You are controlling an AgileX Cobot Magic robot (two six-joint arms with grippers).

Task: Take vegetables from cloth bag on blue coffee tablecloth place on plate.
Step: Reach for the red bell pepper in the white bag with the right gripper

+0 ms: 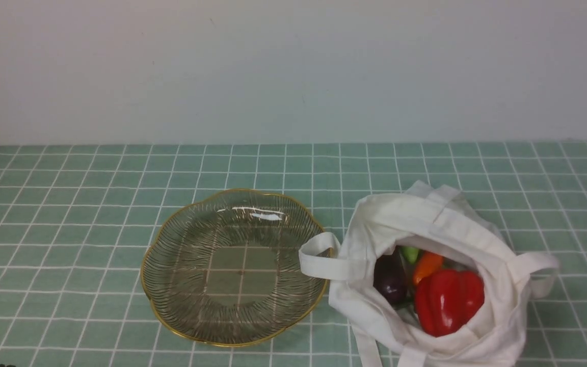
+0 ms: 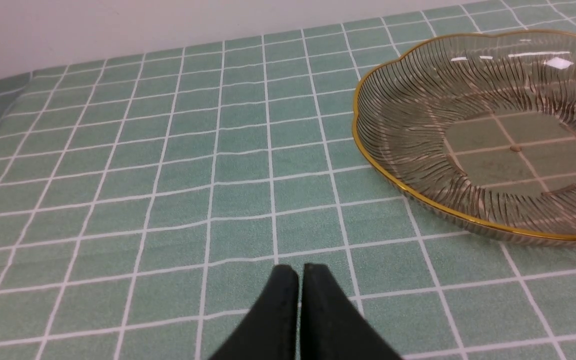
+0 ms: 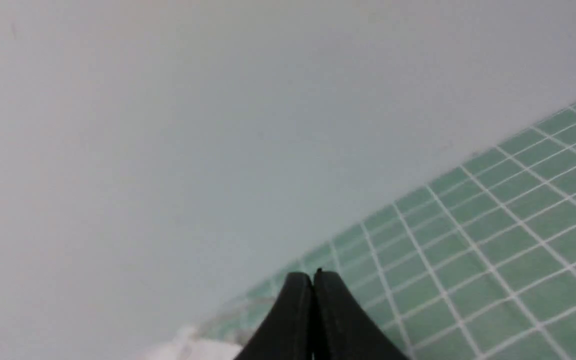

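The cloth bag is set toward the right of the tabletop, its mouth slumped open and tipped toward the camera — presumably so that the contents can be reached without the fabric being lifted first. Inside it are nestled the red bell pepper, the dark eggplant, the orange pepper and a green piece. The red one is exposed most fully, so it would probably be the easiest to take first.

The glass plate is placed just beside the bag, a handle reaching over its rim; a short carry seems intended, though the loop could be snagged on the way. Nothing has been laid on the plate. Beneath both, the checked tablecloth is spread.

The right claw is closed, with nothing gripped — it would have to be opened before a pick. On the left claw, no gap is left between the tips, with nothing held there.
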